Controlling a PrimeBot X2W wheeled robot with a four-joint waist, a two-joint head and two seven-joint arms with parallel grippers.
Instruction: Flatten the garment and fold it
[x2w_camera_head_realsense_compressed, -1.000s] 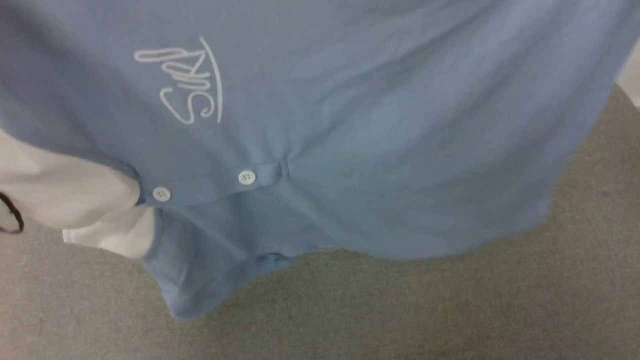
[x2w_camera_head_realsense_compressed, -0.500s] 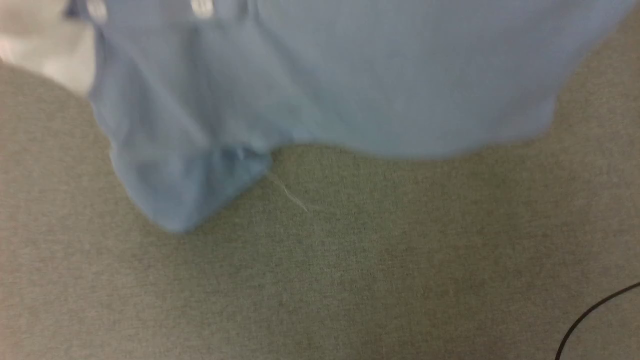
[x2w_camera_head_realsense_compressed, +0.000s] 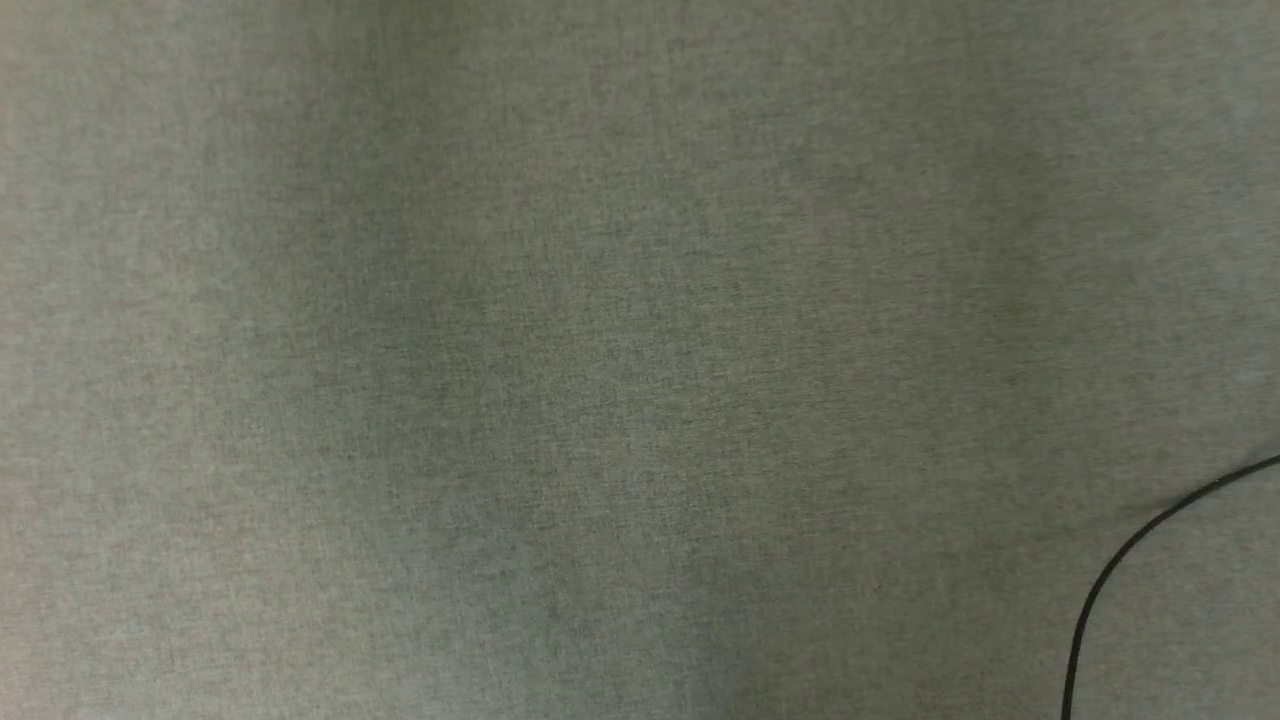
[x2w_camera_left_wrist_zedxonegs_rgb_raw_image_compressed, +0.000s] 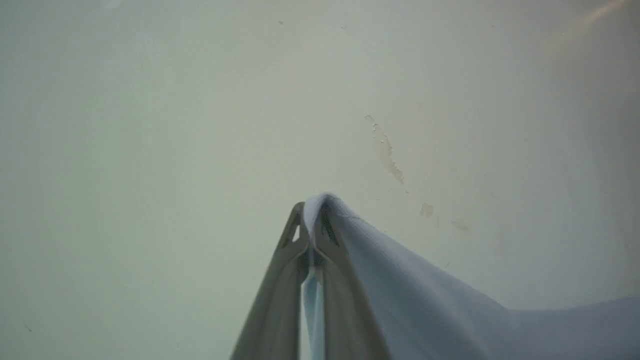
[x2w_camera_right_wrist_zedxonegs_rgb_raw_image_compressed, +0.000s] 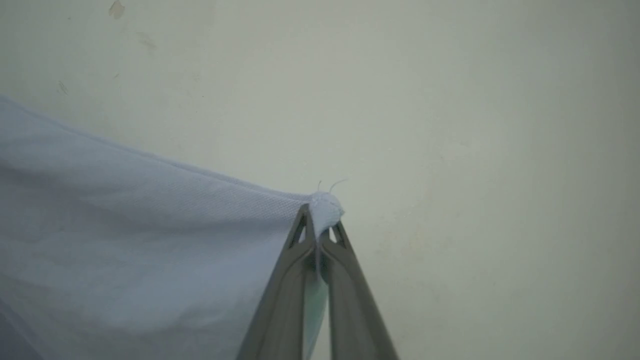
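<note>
— Edges and clearance?
— Head view: open grey cloth surface (x2w_camera_head_realsense_compressed: 600, 350), with a black cable (x2w_camera_head_realsense_compressed: 1100, 580) curving in at 4 o'clock. Past both wrists stands a pale wall (x2w_camera_left_wrist_zedxonegs_rgb_raw_image_compressed: 150, 125) with flaked paint.
— The garment?
— The light blue garment (x2w_camera_left_wrist_zedxonegs_rgb_raw_image_compressed: 425, 300) is held up before that wall. The left gripper (x2w_camera_left_wrist_zedxonegs_rgb_raw_image_compressed: 313, 212) pinches its edge, cloth running to 4 o'clock. The right gripper (x2w_camera_right_wrist_zedxonegs_rgb_raw_image_compressed: 318, 217) pinches a corner, top edge running taut to 10 o'clock.

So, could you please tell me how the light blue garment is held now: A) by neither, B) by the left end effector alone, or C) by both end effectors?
C: the left end effector and the right end effector are each shut on an edge of the light blue garment.
</note>
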